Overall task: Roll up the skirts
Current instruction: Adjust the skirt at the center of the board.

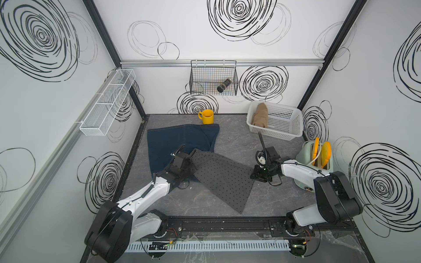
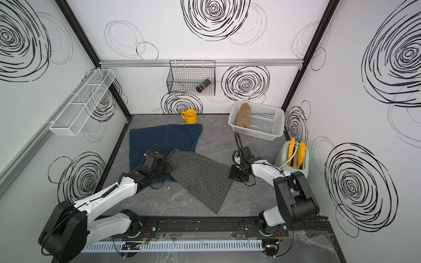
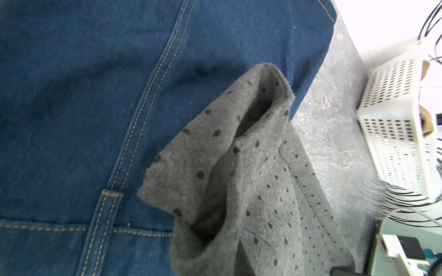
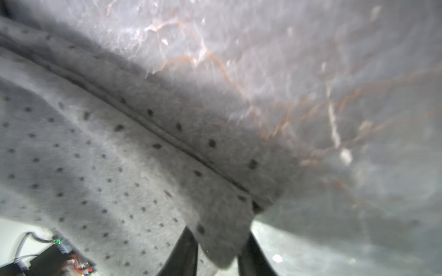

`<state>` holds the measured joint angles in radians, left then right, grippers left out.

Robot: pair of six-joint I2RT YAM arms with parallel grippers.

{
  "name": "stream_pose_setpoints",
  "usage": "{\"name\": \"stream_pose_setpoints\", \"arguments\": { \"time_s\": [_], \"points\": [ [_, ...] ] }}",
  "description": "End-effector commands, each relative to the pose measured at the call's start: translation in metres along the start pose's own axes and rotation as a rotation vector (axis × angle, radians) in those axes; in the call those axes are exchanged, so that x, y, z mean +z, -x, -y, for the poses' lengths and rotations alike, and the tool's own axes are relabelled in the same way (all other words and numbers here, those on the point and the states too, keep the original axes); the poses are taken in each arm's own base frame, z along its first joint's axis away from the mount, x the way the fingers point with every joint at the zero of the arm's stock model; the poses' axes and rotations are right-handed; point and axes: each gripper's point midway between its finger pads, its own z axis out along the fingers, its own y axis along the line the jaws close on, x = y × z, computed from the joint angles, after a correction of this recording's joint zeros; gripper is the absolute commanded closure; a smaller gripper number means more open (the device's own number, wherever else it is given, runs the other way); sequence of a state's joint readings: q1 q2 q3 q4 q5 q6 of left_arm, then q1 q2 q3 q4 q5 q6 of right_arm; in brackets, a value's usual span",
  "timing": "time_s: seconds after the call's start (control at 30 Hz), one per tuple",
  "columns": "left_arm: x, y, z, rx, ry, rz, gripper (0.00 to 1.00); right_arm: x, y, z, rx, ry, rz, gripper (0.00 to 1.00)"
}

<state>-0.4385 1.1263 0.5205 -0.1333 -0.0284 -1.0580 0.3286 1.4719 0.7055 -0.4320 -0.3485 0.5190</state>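
The dark grey dotted skirt (image 1: 224,180) lies spread at the middle of the desk (image 1: 237,145). Its narrow end overlaps the near edge of the dark blue denim skirt (image 1: 173,141), which lies flat towards the back left with a yellow mug (image 1: 206,116) just behind it. The left pincer (image 1: 190,166) is clenched on that narrow end. Its fingers are out of sight, but the left wrist view shows the dotted cloth bunched and raised off the denim. The right pincer (image 4: 218,233) is closing on the opposite corner of the same skirt, the cloth between its two black fingers (image 4: 185,251). The tan skirt (image 1: 259,115) sits bundled inside the white basket (image 1: 284,129) at the back right.
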Motion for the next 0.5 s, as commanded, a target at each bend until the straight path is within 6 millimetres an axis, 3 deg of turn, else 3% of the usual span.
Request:
{"name": "stream_pose_setpoints", "arguments": {
  "time_s": [0.0,0.13,0.47],
  "points": [
    [-0.008,-0.01,0.014,-0.053,-0.083,0.001,0.87,-0.003,0.014,0.018,0.032,-0.063,0.04,0.83],
    [-0.016,-0.034,0.025,-0.115,-0.147,-0.006,0.87,-0.017,0.025,0.035,0.115,-0.069,0.085,0.93],
    [-0.016,-0.102,0.072,-0.077,-0.252,0.002,0.8,-0.064,0.046,0.082,0.281,-0.138,0.234,0.94]
  ]
}}
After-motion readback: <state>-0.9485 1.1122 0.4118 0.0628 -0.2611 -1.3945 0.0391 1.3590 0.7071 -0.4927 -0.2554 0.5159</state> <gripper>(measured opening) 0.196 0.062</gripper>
